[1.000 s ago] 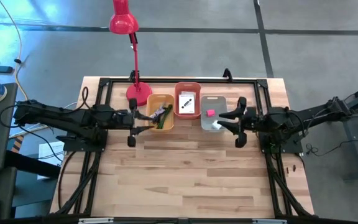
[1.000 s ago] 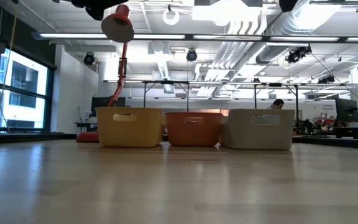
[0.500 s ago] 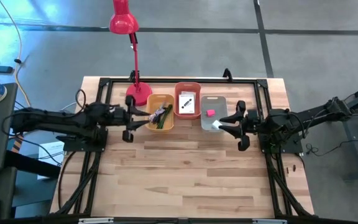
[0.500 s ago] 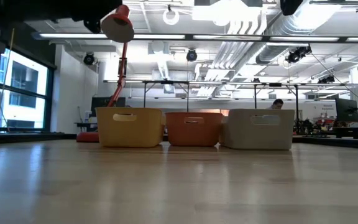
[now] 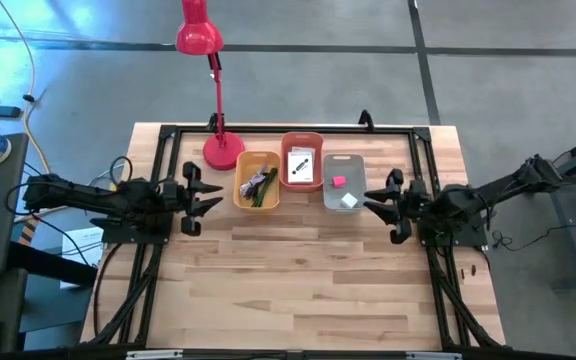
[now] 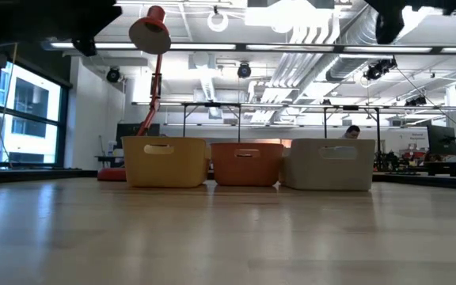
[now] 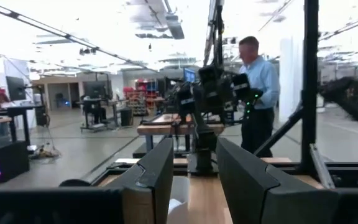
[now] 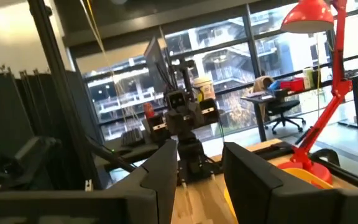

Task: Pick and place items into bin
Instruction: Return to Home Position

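**A:** Wooden table (image 5: pixel 298 290) looks bare in front of the bins. Anything left to pick?

**B:** Not that I can see! Green stick (image 5: pixel 263 192) and cable (image 5: pixel 255 180) lie in the yellow bin (image 5: pixel 257 208), at twelve o'clock on the table. Two white cards (image 5: pixel 302 160) sit in the orange bin (image 5: pixel 303 136), and the pink cube (image 5: pixel 338 182) and white cube (image 5: pixel 350 201) in the grey bin (image 5: pixel 354 166).

**A:** And the arms?

**B:** Left gripper (image 5: pixel 206 197) hovers at nine o'clock of the yellow bin, fingers spread, nothing between them. Right gripper (image 5: pixel 376 203) hangs at four o'clock of the grey bin, spread too, empty.

**A:** So the sorting's finished?

**B:** I'd call it done. Only parking both arms at home remains.
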Controlling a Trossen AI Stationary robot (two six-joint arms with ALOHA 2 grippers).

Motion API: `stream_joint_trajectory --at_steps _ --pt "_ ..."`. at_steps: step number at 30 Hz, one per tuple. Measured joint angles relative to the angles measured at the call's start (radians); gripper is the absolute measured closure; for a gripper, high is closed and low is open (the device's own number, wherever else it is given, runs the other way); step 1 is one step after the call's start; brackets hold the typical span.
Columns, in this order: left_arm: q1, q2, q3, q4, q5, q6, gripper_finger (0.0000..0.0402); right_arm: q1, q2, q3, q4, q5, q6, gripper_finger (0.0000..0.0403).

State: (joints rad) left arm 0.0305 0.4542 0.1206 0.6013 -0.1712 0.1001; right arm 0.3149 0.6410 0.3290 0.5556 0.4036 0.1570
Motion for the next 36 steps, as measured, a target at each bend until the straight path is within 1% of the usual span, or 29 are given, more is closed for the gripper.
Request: stream_joint_trajectory --at_steps 2,5,8,12,15,18,21,23,27,31,33,36 --pt "-0.027 -0.054 -0.027 -0.008 -0.03 0.0 0.0291 0.03 -0.035 -0.055 0.053 0.039 0.0 0.0284" --pt "-0.051 -0.134 -0.064 -0.01 -0.082 0.014 0.0291 0.071 -0.075 -0.107 0.076 0.104 -0.004 0.0284" --pt "-0.05 -0.211 -0.091 -0.021 -0.084 0.027 0.0291 0.101 -0.11 -0.143 0.101 0.154 -0.022 0.0284" --pt "-0.051 -0.299 -0.104 -0.104 -0.085 0.027 0.0291 0.114 -0.178 -0.206 0.115 0.164 -0.011 0.0284" --pt "-0.051 -0.353 -0.104 -0.159 -0.085 0.028 0.0291 0.113 -0.251 -0.266 0.115 0.149 0.025 0.0284" --pt "-0.051 -0.397 -0.104 -0.191 -0.086 0.03 0.0291 0.113 -0.332 -0.318 0.119 0.155 0.028 0.0284" --pt "-0.051 -0.425 -0.104 -0.216 -0.085 0.029 0.0291 0.09 -0.413 -0.317 0.027 0.176 0.023 0.0284" --pt "-0.051 -0.433 -0.104 -0.221 -0.085 0.03 0.0291 0.053 -0.462 -0.316 -0.048 0.148 0.052 0.0284" --pt "-0.051 -0.434 -0.104 -0.236 -0.085 0.032 0.0291 -0.055 -0.549 -0.316 -0.217 0.001 0.17 0.0284" --pt "-0.051 -0.433 -0.104 -0.262 -0.086 0.031 0.0291 -0.138 -0.615 -0.316 -0.256 -0.112 0.192 0.0284" --pt "-0.051 -0.433 -0.104 -0.272 -0.079 0.043 0.0291 -0.156 -0.64 -0.319 -0.268 -0.126 0.182 0.0284" --pt "-0.051 -0.434 -0.105 -0.3 -0.042 0.056 0.0291 -0.165 -0.638 -0.319 -0.332 -0.122 0.2 0.0284"
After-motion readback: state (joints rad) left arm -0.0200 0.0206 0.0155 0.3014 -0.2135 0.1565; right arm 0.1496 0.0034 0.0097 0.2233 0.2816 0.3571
